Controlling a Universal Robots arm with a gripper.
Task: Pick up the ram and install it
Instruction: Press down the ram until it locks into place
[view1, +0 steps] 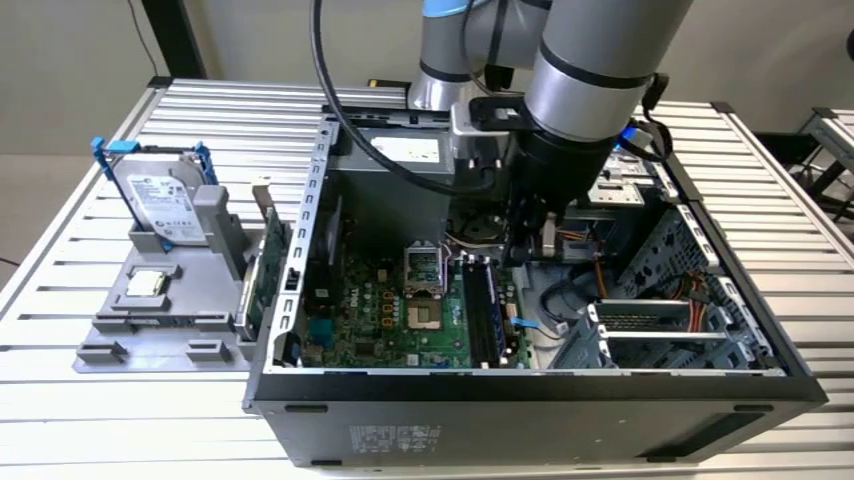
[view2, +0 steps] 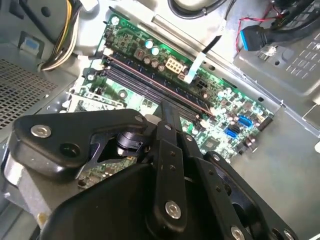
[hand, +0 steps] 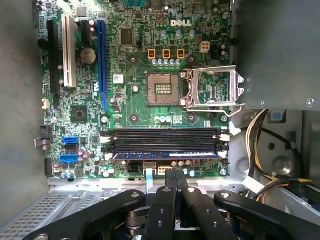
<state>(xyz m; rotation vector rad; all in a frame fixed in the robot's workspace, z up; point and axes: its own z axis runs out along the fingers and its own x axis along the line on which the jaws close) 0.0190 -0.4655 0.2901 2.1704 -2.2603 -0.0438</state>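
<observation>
Inside the computer case (view1: 287, 300), we are seating the ram.
We are hanging our gripper (view1: 527, 235) above the slots; in the first wrist view its fingers (hand: 175, 182) are pinched together empty, the ram (hand: 167, 155) lying in the nearest slot; pressing home seems due.

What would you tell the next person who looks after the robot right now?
Pincer: shut, with nothing between its tips, hanging inside the computer case right by the memory slots.
Ram: lying along the memory slot nearest the pincer on the motherboard.
Done: the ram is picked up and placed in its slot.
Left: I cannot tell whether it is pressed fully home, so check the end clips.
</observation>
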